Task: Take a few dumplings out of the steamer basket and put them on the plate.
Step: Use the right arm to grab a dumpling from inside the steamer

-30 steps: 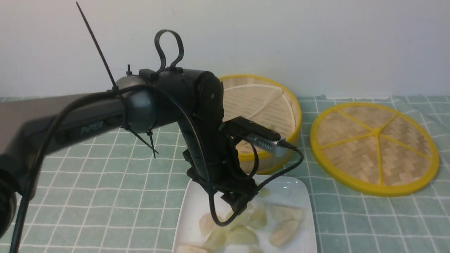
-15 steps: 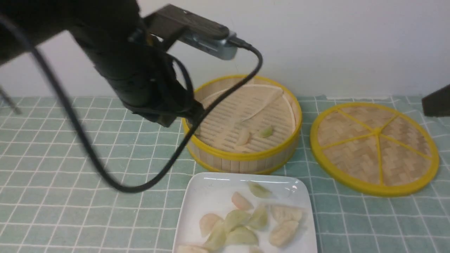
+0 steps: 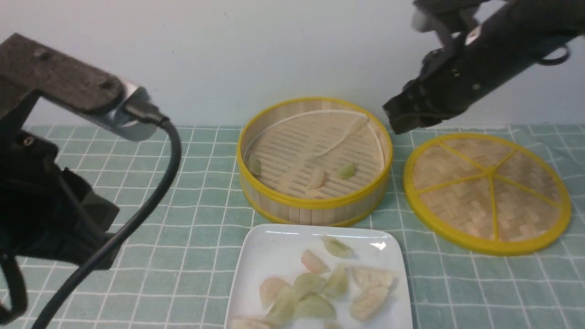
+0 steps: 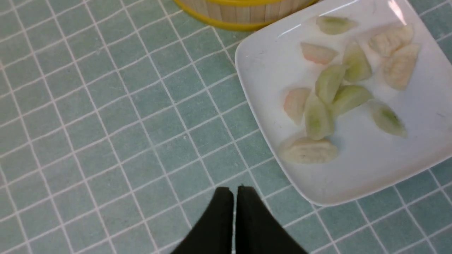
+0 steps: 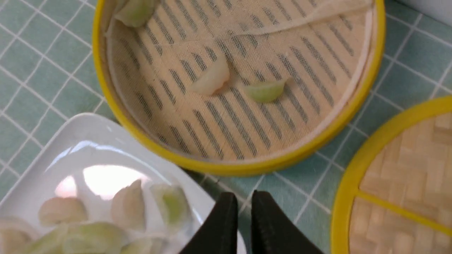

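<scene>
The cloth-covered surface (image 3: 192,219) lies under both claws, and neither touches it.

The steamer basket (image 3: 315,205) sits below and ahead of the right claw (image 5: 243,197). The claw hangs high above the strip between the basket and the flat woven lid (image 3: 486,192). Its fingers are parted by a narrow gap with nothing between them.

The plate (image 3: 269,256) sits just beside the basket's near wall. From the left claw (image 4: 235,192) it lies ahead and off to one side, with its closest corner near the fingertips. That claw is pressed together on nothing and hangs high over bare cloth, well apart from the basket.

Most of the dumplings are already heaped on the plate (image 3: 320,288). Three remain in the basket: a cream one (image 5: 212,79) and a green one (image 5: 265,91) close together near the middle of the floor, and another green one (image 5: 136,12) against the left wall.

The right claw is the nearer one for the next pick, since the middle pair lies straight ahead of it, just past the basket's near rim. The green one's long axis seems to run almost along the line on which the fingers close. The cream one lies slanted to that line. I judge the wrist would have to turn so the fingers cross a dumpling's narrow width, and they would need to spread wider before going down.
</scene>
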`<move>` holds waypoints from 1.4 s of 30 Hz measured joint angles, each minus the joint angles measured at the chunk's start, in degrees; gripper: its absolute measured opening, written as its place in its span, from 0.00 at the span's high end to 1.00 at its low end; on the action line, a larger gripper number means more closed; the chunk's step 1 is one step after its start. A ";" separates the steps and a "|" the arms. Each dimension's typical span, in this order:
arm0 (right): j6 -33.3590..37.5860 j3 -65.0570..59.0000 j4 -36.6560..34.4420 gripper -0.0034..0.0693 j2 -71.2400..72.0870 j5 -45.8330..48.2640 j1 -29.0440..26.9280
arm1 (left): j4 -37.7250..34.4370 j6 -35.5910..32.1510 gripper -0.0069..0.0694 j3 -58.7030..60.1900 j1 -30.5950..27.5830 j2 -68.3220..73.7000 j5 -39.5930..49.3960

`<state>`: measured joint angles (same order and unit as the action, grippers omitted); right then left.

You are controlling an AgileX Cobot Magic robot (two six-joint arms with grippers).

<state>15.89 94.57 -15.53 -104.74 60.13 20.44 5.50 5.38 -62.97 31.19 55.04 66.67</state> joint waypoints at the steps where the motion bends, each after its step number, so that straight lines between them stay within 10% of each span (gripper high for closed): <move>1: 0.00 2.83 1.08 0.79 -3.82 -0.22 1.15 | 0.87 0.72 0.92 0.69 0.00 -1.12 1.00; 15: -4.45 22.64 15.53 0.21 -29.50 -0.02 6.93 | 15.51 8.32 0.92 1.63 0.00 -8.81 5.32; 21: -6.36 23.21 16.35 0.25 -30.35 0.49 6.93 | 18.18 9.93 0.92 1.69 0.00 -10.98 5.39; 26: -8.47 23.67 16.28 0.50 -30.85 4.22 6.93 | 18.44 10.03 0.92 2.01 0.00 -11.13 5.45; 42: -8.67 19.63 11.45 0.49 -11.01 10.73 6.93 | 18.38 10.30 0.92 2.28 0.00 -11.13 5.51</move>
<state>7.23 114.20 -4.08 -115.75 70.86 27.37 23.88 15.68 -60.69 31.19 43.91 72.18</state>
